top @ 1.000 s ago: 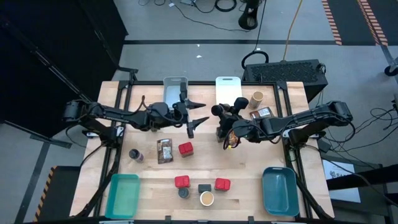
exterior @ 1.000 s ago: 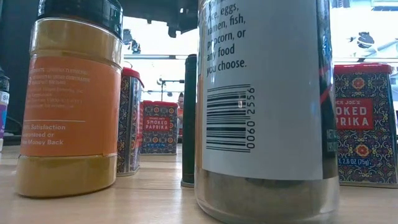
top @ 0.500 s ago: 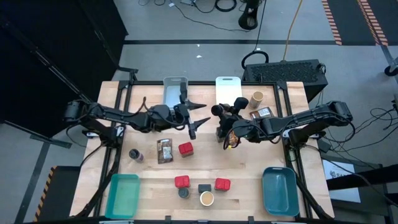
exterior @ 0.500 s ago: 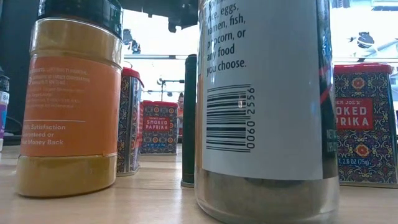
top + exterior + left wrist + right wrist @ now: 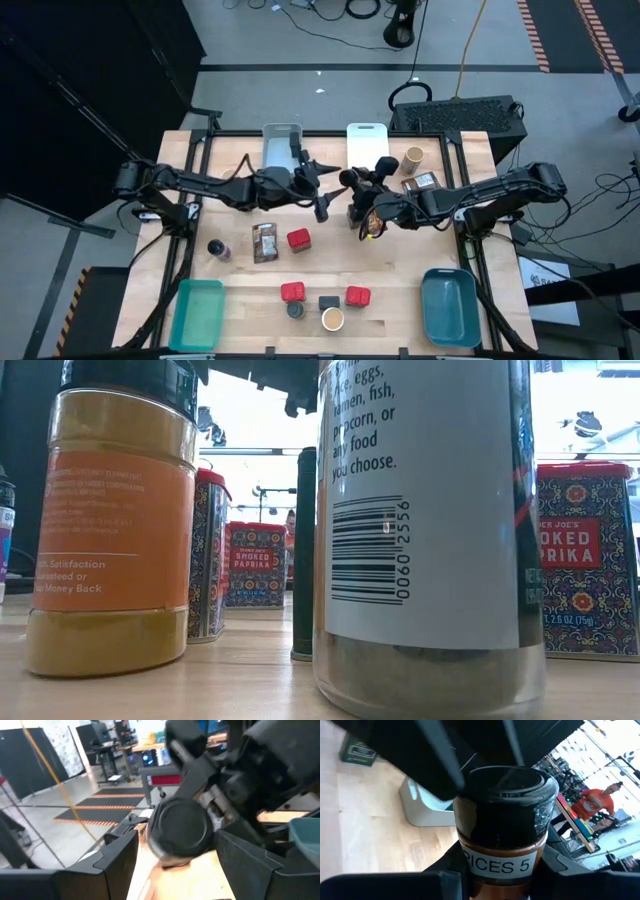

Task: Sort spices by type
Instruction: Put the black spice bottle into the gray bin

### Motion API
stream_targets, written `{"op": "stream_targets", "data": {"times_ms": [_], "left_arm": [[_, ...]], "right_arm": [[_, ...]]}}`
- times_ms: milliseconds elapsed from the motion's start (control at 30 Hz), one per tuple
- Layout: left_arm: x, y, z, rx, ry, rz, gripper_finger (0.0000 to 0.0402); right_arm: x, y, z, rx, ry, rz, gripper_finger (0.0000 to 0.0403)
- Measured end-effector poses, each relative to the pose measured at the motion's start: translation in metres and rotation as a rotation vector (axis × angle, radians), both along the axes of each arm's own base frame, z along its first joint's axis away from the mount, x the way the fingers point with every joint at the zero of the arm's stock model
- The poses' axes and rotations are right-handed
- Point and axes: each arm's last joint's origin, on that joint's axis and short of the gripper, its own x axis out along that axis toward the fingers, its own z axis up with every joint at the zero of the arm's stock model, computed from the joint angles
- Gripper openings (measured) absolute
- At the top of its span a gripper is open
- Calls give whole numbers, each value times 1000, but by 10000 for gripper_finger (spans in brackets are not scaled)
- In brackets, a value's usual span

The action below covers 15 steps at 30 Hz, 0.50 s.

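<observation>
The wooden table [image 5: 250, 285] stands on a grey floor strewn with cables, with a grey bin [image 5: 282, 145] and a white bin [image 5: 366, 140] at its far edge and a teal bin [image 5: 197, 312] and a blue bin [image 5: 450, 305] at the near corners. From above, the left gripper [image 5: 325, 190] has slid sideways over the last second, away from the grey bin and in toward the right gripper [image 5: 360, 207], so the two now meet mid-table in front of the white bin. What the right one carries is hard to make out from here. The loose spices lie unmoved: a red tin [image 5: 298, 238] beside a printed packet [image 5: 264, 242], and two more tins and small jars near the front edge. At table height, an orange-labelled jar [image 5: 110, 530] and a barcoded jar [image 5: 430, 530] fill the foreground. Behind them show red-lidded tins and a dark piece of arm [image 5: 290, 380], which has shifted across the top. From the left wrist, that gripper's fingers stand apart on either side of the round black lid of a dark-lidded jar [image 5: 182, 827], not yet pressing on it. From the right wrist, the same jar sits clamped between the right gripper's fingers, label facing out. This looks like a handover being set up. The jar would cross to the left arm, probably for a bin on that side.
</observation>
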Motion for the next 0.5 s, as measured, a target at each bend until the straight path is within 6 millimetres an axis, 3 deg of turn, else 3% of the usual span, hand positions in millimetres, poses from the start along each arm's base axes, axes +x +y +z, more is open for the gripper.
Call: {"op": "stream_targets", "data": {"times_ms": [500], "left_arm": [[0,0,3,9,-26,-25,263]], "right_arm": [[0,-2,0,-4,1,-9,110]]}}
